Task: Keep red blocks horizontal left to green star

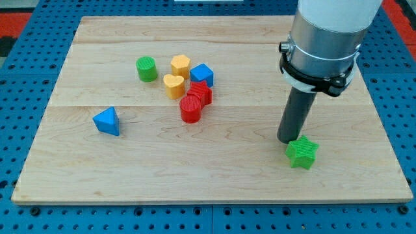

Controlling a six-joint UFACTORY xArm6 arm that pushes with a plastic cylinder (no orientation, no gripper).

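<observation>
Right, my tip [290,140] rests on the wooden board [227,175] at the view's right, grasping nothing, touching or just beside the upper left of the green star [302,153]; the red blocks, a cylinder [192,108] and a star-like piece [201,93] pressed together, sit well apart toward the view's left; around them cluster a blue block [202,73], two yellow blocks [173,85] and a green cylinder [147,68]; a blue triangle [107,121] lies further left; I see no containers.

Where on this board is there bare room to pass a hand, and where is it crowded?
Open wood lies between the red blocks and my tip, which touches the green star, and along the bottom below the blue triangular block. Crowded: the upper-middle cluster around the yellow blocks.
</observation>
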